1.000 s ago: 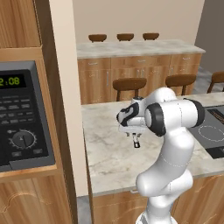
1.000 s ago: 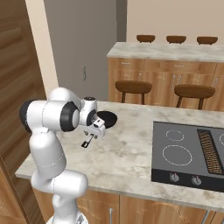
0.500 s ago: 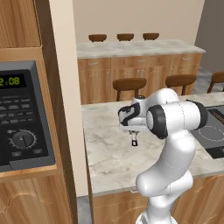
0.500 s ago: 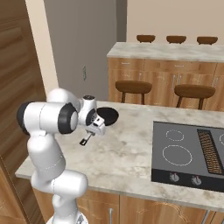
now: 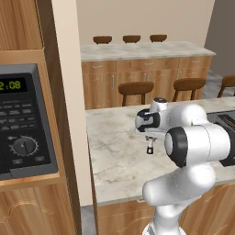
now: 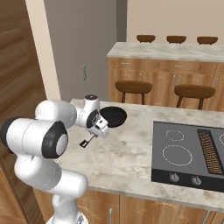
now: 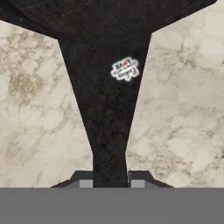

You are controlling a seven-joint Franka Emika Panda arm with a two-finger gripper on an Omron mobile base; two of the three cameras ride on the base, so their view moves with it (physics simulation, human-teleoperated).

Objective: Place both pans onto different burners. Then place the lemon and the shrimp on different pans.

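A round black pan (image 6: 114,117) is held just above the marble counter (image 6: 131,162), its long handle (image 6: 89,139) pointing toward me. My gripper (image 6: 97,130) is shut on that handle, partway along it. In the hand view the handle (image 7: 109,109) widens up to the pan's body (image 7: 105,13) and runs down between my fingertips (image 7: 86,183), with my gripper (image 7: 111,183) closed around it. From the left base view my gripper (image 5: 149,139) hangs over the counter with the handle's end (image 5: 149,149) below it. The burners (image 6: 177,155) are white circles on the dark cooktop (image 6: 188,170) to the right. The lemon and the shrimp are out of view.
A microwave (image 5: 23,124) is set in the wooden cabinet on the left. Brown bar stools (image 6: 133,86) stand behind the counter, before a second counter (image 6: 166,51). The cooktop has a brown grille (image 6: 209,151) and knobs (image 6: 174,177) at its front edge.
The jaws have closed on the pan's handle. The hand has shifted to the right and the pan has come with it, just off the counter.
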